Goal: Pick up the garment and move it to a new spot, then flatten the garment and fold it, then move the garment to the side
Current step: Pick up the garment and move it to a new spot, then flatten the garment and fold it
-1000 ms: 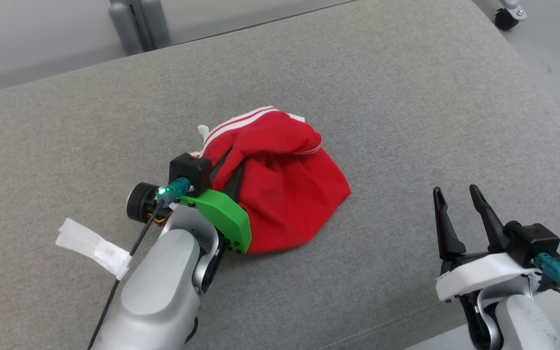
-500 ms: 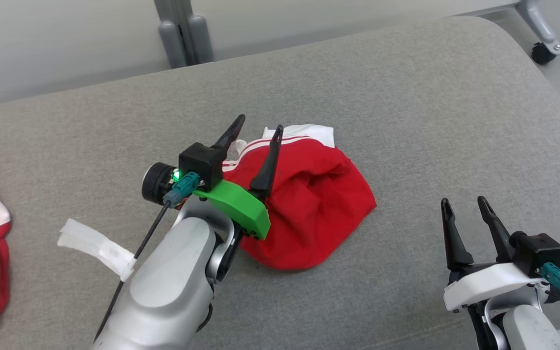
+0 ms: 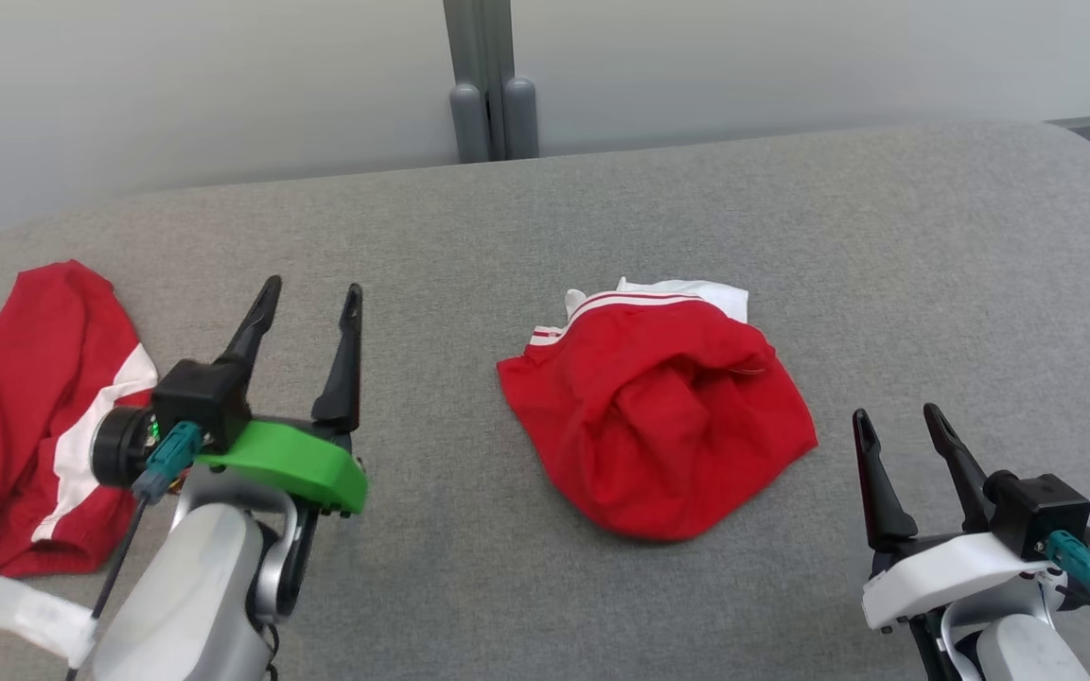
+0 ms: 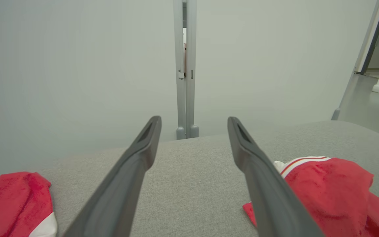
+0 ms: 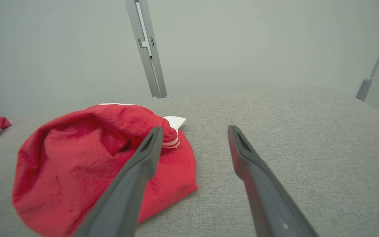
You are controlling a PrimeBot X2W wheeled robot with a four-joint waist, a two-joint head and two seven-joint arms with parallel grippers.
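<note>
Nearest me, my left end effector (image 3: 311,287) has its two fingers spread wide with nothing between them. It hovers over the bare grey cushion (image 3: 886,236), well to the left of the garment. A second ago it was down in the cloth with its fingers closed. Half a second ago it was already open and lifting over the garment's left edge. So the release is done and the arm has pulled back to its own side. My right end effector (image 3: 895,414) is also wide and empty at the lower right, near the garment's right edge, much as in the earlier frames.

The red garment (image 3: 659,426) lies in the middle of the cushion, between the two end effectors and touched by neither. It is a crumpled heap with a white-striped band and a white flap along its far edge. I judge the first step finished, with the garment set down at its new spot. Flattening comes next, and both end effectors are free for it. With the cloth this bunched I can't tell which edge is which, so I would not pick a grasp point yet.

Further left, a second red and white garment (image 3: 25,407) lies at the cushion's end. More of it shows now because my head camera has swung, not because the cloth moved. Beyond the far edge, the grey post (image 3: 493,95) against the wall has shifted across the view for the same reason.
</note>
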